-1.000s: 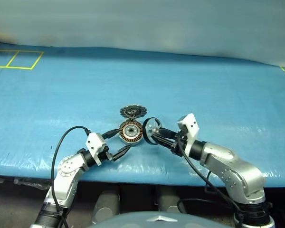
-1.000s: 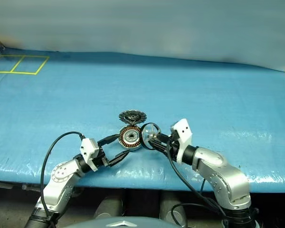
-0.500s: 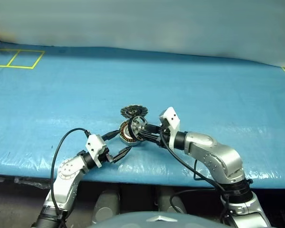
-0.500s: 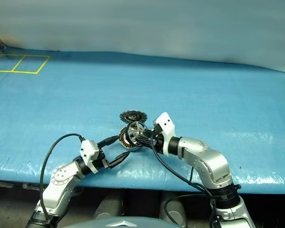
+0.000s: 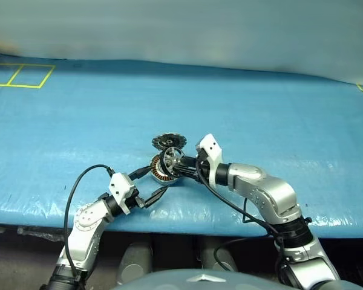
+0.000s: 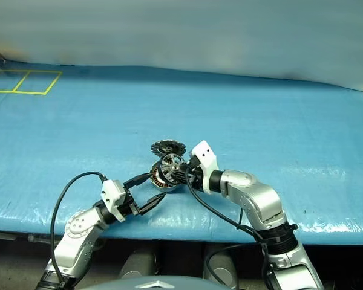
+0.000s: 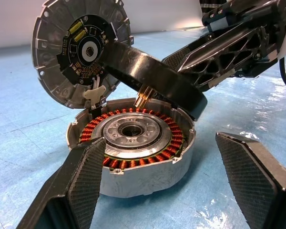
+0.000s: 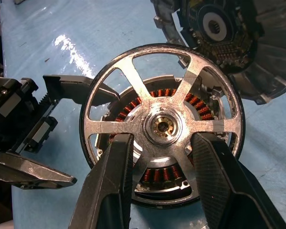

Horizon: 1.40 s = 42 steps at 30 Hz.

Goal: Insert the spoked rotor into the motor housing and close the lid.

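**Now the rotor hangs over the housing**

Over on the robot's left, the left gripper (image 5: 150,184) sits level at the near edge of the blue table (image 5: 278,121), jaws spread wide and holding nothing, one finger on either side of the motor housing (image 7: 133,143) without touching it; it has not moved in the last second.

The housing lies open-face up, copper windings ringing its silver hub, and the lid (image 5: 169,142) stands tipped up at its far edge (apparently hinged or leaning there; which one cannot be told).

The change is on the right. A second ago the right gripper (image 8: 162,164) held the spoked rotor (image 8: 163,125) beside the housing; it has since swung leftward, and the rotor, pinched across its hub between half-closed fingers, now hovers tilted just above the windings, its brass shaft close to the housing's centre bore.

Insertion looks imminent but not done: the rotor probably needs levelling and centring before it drops, and the lid remains open.
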Each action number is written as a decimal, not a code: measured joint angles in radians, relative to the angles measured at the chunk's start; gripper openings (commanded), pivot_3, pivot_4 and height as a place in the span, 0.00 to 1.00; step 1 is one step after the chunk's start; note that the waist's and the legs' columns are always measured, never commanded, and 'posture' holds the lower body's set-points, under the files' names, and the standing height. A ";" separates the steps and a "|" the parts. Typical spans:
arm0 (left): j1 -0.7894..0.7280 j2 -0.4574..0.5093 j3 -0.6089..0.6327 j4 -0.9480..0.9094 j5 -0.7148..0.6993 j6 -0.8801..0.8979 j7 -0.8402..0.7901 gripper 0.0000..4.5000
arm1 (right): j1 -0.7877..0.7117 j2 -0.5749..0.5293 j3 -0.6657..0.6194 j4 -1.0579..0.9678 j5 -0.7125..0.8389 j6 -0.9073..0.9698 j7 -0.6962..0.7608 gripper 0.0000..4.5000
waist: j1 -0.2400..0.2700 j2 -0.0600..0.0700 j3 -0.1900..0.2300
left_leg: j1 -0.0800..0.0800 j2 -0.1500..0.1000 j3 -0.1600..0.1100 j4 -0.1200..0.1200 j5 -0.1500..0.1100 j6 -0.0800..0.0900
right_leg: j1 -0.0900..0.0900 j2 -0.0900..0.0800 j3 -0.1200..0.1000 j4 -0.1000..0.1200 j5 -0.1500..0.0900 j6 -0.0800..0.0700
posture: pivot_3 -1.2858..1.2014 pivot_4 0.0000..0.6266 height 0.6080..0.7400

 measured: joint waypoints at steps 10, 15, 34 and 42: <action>0.015 -0.001 0.001 0.000 0.000 -0.007 0.016 0.89 | -0.030 -0.011 0.031 -0.012 -0.038 -0.013 0.007 0.33 | -0.004 0.000 0.000 | 0.000 0.000 0.000 0.000 0.000 0.000 | 0.000 0.000 0.000 0.000 0.000 0.000 | 0.52 0.24 1.00; 0.018 -0.001 0.001 0.000 0.001 -0.009 0.018 0.89 | -0.046 -0.016 0.031 -0.030 -0.038 -0.013 0.008 0.33 | -0.004 0.000 0.000 | 0.000 0.000 0.000 0.000 0.000 0.000 | 0.000 0.000 0.000 0.000 0.000 0.000 | 0.52 0.24 1.00; 0.021 -0.003 0.003 0.000 -0.001 -0.010 0.018 0.89 | -0.066 -0.016 0.093 -0.017 -0.076 -0.038 0.034 0.33 | -0.004 0.000 0.000 | 0.000 0.000 0.000 0.000 0.000 0.000 | 0.000 0.000 0.000 0.000 0.000 0.000 | 0.52 0.24 1.00; 0.028 -0.003 0.009 0.000 -0.001 -0.011 0.024 0.89 | -0.080 -0.008 0.099 0.028 -0.116 -0.069 0.036 0.33 | -0.004 0.000 0.000 | 0.000 0.000 0.000 0.000 0.000 0.000 | 0.000 0.000 0.000 0.000 0.000 0.000 | 0.52 0.24 1.00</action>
